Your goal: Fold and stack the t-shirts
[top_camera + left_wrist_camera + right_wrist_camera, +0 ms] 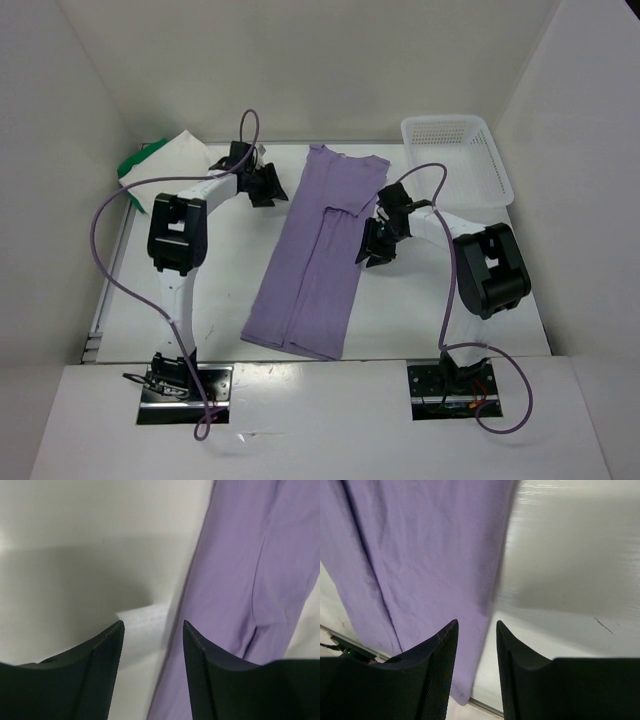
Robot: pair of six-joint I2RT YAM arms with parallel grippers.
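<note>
Top: lavender t-shirt (315,250) lay as a long folded strip mid-worktop (200,300), cream t-shirt (178,157) on green t-shirt (133,166) far left, basket (455,150) far right, white walls (300,60) around. Left wrist: left fingers (100,670) parted, empty, at the strip's edge; pinching one layer could undo the fold. Right wrist: right fingers (435,675) parted, empty; uneven lifting could skew it

Overhead view, close downward wrist views, shared shirt (310,260)

The site is a robotics lab test cell: a white table (430,300) enclosed left, far and right by plain white panels (330,70), with a left arm (178,235) and a right arm (490,265) bolted to metal plates (218,395) at its near edge.
</note>
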